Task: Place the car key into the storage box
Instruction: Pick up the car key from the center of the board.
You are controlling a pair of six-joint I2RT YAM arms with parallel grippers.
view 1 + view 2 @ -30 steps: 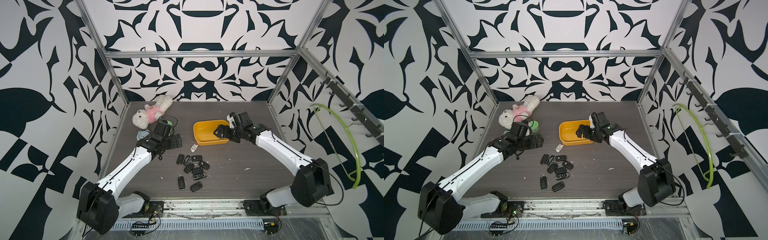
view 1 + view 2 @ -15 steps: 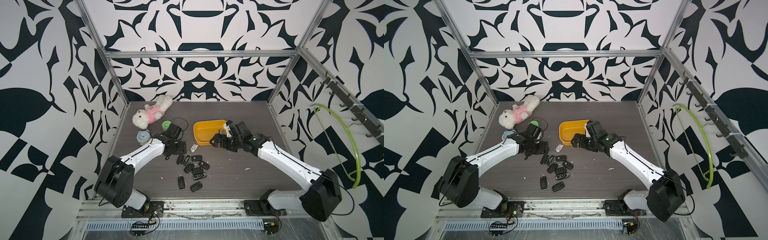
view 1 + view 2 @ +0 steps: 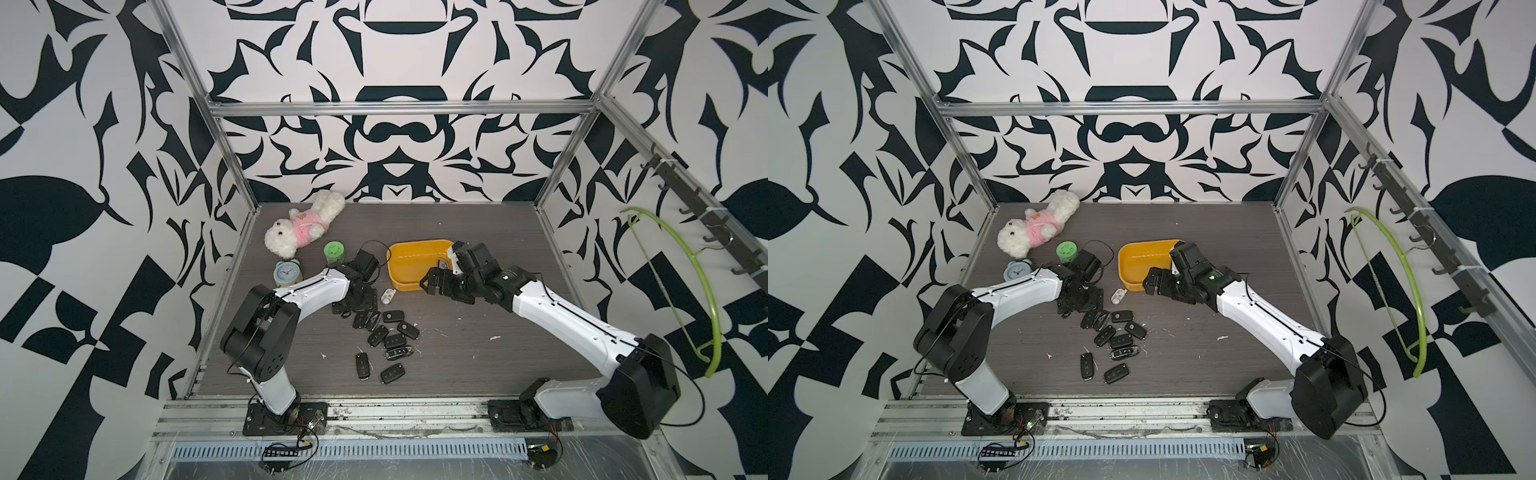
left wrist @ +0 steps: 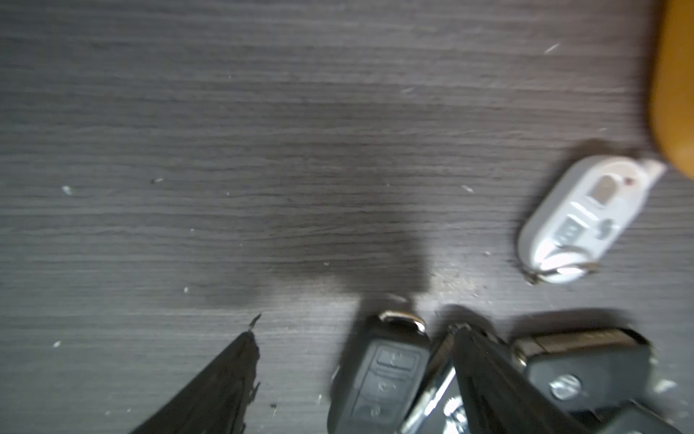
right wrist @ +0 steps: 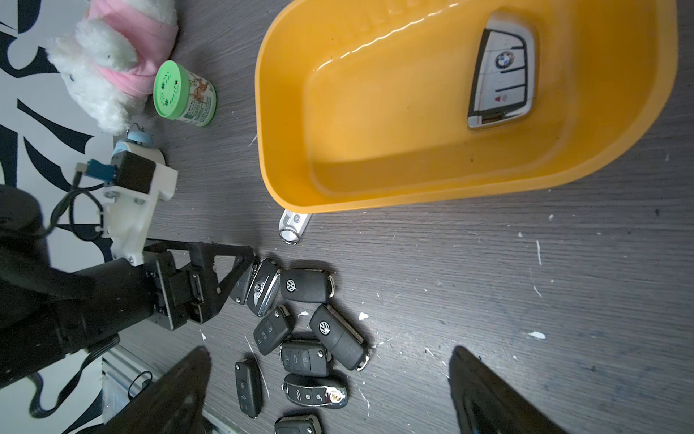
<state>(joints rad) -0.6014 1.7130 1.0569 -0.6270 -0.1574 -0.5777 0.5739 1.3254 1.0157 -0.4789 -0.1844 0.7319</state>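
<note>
Left gripper (image 4: 356, 375): I see fingers apart, astride a black key (image 4: 379, 379) lying flat on the table (image 4: 263, 150), not clamped. Right gripper (image 5: 330, 353): fingers wide, empty, near the box (image 5: 375, 112). Box: one silver-edged key (image 5: 501, 79) inside. Loose keys (image 3: 394, 340) heaped between the arms.

1. Both top views are bright and evenly lit, seemingly from above; shadows on the table (image 3: 478, 365) are soft and short.
2. The wide lens stretches the walls toward the edges, most at 9 and 3 o'clock.
3. The left wrist view is blurred; the white key fob (image 4: 578, 221) has no crisp edge.
4. The right wrist view is sharp; a line of glare lies on the storage box (image 5: 413, 176) wall.
</note>
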